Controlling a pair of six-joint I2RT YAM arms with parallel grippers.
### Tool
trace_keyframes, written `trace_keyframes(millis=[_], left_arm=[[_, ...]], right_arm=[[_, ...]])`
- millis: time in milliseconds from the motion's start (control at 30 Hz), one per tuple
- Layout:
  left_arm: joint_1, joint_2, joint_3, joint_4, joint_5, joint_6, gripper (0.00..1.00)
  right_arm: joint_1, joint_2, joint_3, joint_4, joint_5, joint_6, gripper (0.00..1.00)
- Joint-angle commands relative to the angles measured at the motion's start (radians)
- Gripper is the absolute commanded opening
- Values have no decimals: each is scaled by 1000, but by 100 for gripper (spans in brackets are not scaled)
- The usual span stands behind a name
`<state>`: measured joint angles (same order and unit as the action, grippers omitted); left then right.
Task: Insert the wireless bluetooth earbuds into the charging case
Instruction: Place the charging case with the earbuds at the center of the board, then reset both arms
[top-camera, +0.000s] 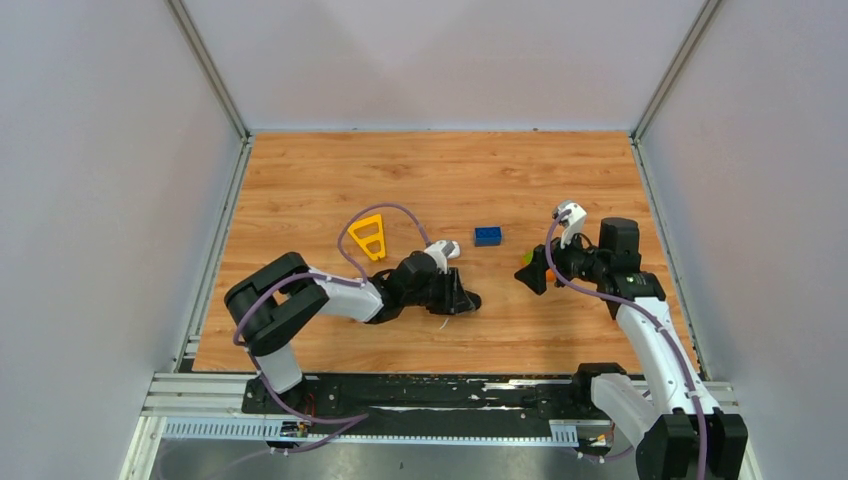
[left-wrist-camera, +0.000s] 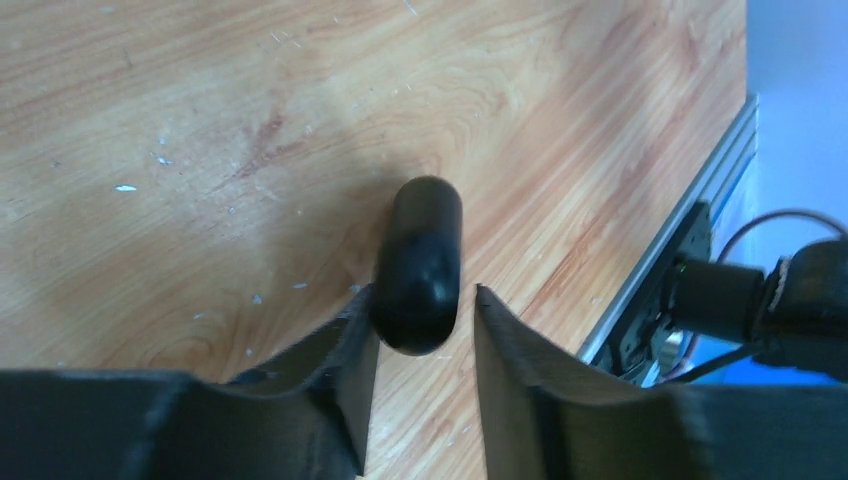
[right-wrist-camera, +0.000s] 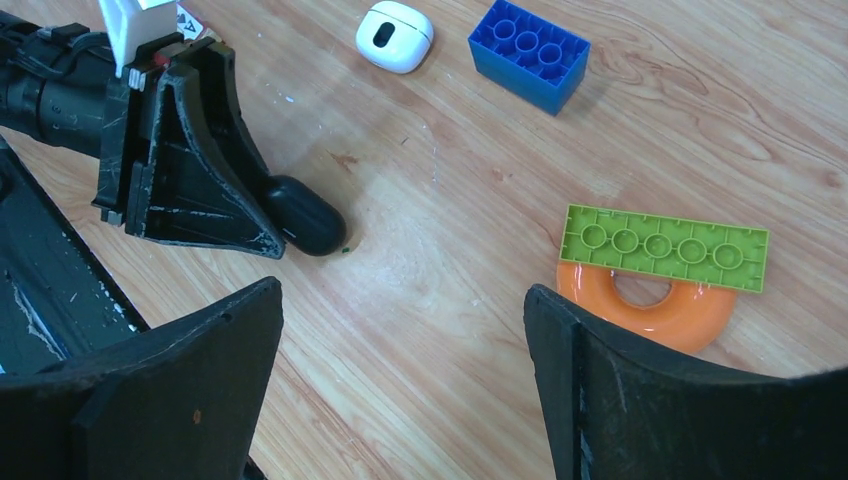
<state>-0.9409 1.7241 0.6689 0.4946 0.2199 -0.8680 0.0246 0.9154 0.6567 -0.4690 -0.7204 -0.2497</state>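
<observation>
The white charging case (right-wrist-camera: 394, 36) lies on the wood with a dark oval mark on top; in the top view it (top-camera: 452, 245) sits just left of a blue brick. No earbuds show in any view. My left gripper (left-wrist-camera: 420, 295) is low on the table with the end of a black oval pebble (left-wrist-camera: 420, 255) between its fingertips. The left finger touches the pebble and a thin gap shows on the right. From the right wrist the pebble (right-wrist-camera: 305, 215) sticks out past those fingers (right-wrist-camera: 200, 170). My right gripper (right-wrist-camera: 400, 290) is wide open, empty, above bare wood.
A blue brick (right-wrist-camera: 530, 55) lies beside the case. A green plate (right-wrist-camera: 665, 248) rests on an orange ring (right-wrist-camera: 690, 320) by my right finger. A yellow triangle frame (top-camera: 369, 237) lies behind the left arm. The table's metal edge rail (left-wrist-camera: 690, 230) runs near the left gripper.
</observation>
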Motion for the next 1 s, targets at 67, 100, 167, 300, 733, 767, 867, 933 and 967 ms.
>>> trace_keyframes(millis=[67, 100, 167, 300, 733, 767, 867, 933, 967], left_arm=[[-1, -62, 149, -266, -140, -55, 60], [-1, -77, 168, -338, -157, -44, 83], [1, -111, 204, -464, -189, -15, 100], [0, -215, 254, -697, -284, 71, 100], [33, -862, 114, -842, -1025, 610, 100], [58, -891, 85, -825, -1036, 624, 100], [161, -985, 25, -767, -1004, 669, 100], [207, -996, -3, -730, -988, 720, 100], [222, -994, -21, -709, -986, 742, 100]], right_arm=[[-11, -16, -4, 53, -32, 10, 90], [-14, -18, -5, 54, -35, 10, 90], [-15, -16, -6, 55, -37, 10, 90], [-45, -14, -7, 58, -23, 14, 90], [-72, 34, 148, 9, 419, 228, 91], [-72, 32, 162, 9, 428, 223, 91], [-72, 47, 233, -19, 453, 216, 91], [-72, 69, 283, -45, 455, 213, 91], [-72, 78, 301, -53, 444, 209, 90]])
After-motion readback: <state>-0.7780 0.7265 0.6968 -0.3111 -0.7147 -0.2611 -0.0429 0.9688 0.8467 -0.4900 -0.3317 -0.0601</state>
